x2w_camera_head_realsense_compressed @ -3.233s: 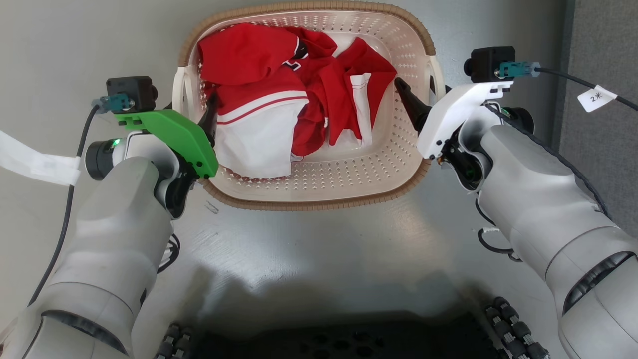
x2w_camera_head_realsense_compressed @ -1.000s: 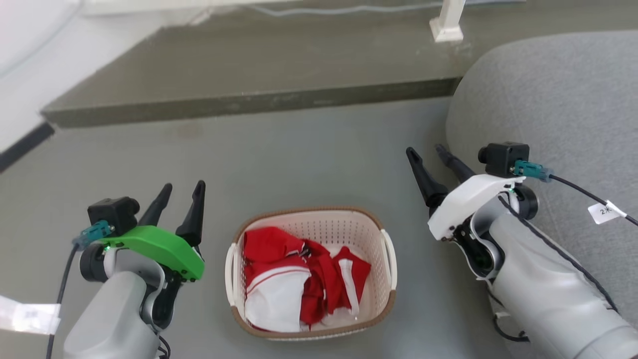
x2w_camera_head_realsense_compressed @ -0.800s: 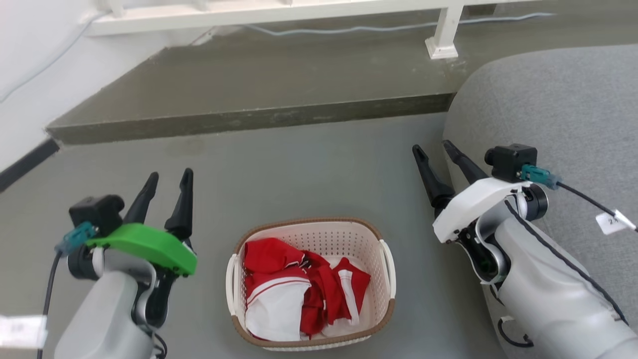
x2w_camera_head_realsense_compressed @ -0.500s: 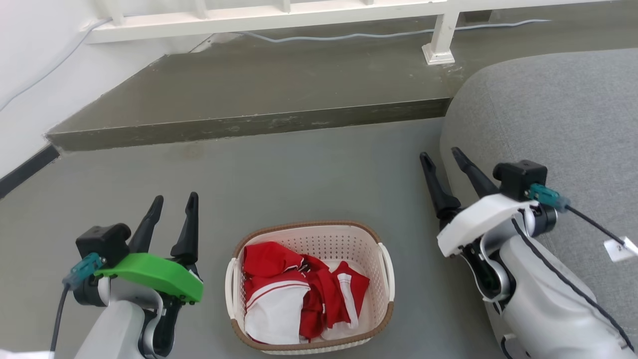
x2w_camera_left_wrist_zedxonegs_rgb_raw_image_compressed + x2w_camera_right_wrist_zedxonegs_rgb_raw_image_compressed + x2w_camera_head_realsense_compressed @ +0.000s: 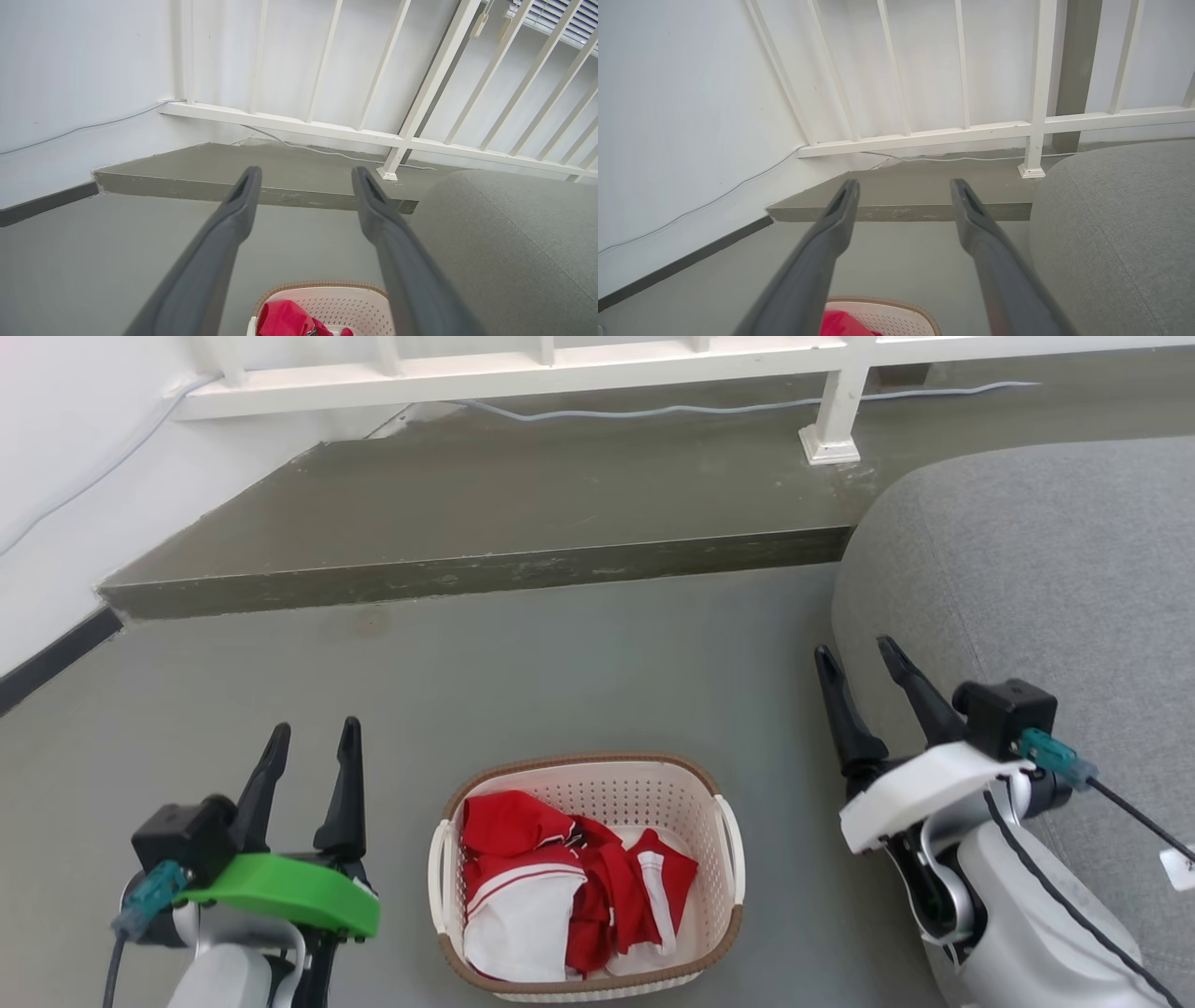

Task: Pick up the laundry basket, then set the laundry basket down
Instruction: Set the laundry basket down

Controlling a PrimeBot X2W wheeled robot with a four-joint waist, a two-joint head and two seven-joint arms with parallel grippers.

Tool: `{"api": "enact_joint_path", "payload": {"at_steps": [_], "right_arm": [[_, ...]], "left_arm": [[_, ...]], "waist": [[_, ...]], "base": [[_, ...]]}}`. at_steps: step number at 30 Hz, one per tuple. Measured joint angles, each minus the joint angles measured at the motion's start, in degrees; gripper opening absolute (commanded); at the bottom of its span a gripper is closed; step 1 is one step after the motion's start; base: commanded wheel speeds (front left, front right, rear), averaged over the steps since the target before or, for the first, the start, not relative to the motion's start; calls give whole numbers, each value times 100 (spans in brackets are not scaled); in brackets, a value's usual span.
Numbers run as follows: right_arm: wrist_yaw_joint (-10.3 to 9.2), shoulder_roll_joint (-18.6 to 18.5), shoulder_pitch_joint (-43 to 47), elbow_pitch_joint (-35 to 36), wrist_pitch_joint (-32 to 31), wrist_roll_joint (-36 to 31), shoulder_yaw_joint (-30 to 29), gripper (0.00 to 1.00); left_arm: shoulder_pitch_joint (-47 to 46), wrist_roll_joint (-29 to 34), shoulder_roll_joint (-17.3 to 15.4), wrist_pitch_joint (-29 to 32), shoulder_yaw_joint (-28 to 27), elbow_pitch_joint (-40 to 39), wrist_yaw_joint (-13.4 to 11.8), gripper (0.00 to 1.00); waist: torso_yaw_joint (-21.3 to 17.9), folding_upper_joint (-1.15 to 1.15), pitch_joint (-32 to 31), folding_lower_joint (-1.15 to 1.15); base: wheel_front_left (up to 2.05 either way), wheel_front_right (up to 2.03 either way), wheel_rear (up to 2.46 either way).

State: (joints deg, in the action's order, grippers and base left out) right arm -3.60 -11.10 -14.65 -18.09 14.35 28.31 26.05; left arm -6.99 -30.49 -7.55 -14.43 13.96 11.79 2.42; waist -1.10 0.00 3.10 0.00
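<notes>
Laundry basket (image 5: 569,762): upright on the floor (image 5: 560,663), red and white clothes (image 5: 560,896) inside
Left gripper (image 5: 315,726): fingers spread, empty, apart from basket, on its left
Right gripper (image 5: 853,647): fingers spread, empty, apart from basket, beside grey sofa (image 5: 1027,569)

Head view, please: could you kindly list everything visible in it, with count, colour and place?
laundry basket: one, cream, brown rim, on the floor, bottom centre.
clothes: heap, red and white, inside the basket.
step: one, grey-green, beyond the basket.
railing: one, white, atop the step.
cable: one, pale, under the railing.
padded seat: one, grey, right.
left gripper: one, dark fingers, lower left, open.
right gripper: one, dark fingers, lower right, open.
</notes>
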Motion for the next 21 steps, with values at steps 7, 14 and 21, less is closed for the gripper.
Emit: {"api": "enact_joint_path", "payload": {"at_steps": [7,14,21], "right_arm": [[-11,2,279,182,0,-119,-192,100],[-5,29,466,352,0,-316,-300,100],[8,51,590,410,0,-409,-365,100]], "left_arm": [[261,201,105,0,-152,-241,0,100],[430,377,167,0,-276,-393,12,100],[537,456,243,0,-363,-494,66,100]], "waist": [[45,0,-15,0],[63,0,5,0],[62,0,16,0]], "base": [[0,0,0],[0,0,0],[0,0,0]]}}
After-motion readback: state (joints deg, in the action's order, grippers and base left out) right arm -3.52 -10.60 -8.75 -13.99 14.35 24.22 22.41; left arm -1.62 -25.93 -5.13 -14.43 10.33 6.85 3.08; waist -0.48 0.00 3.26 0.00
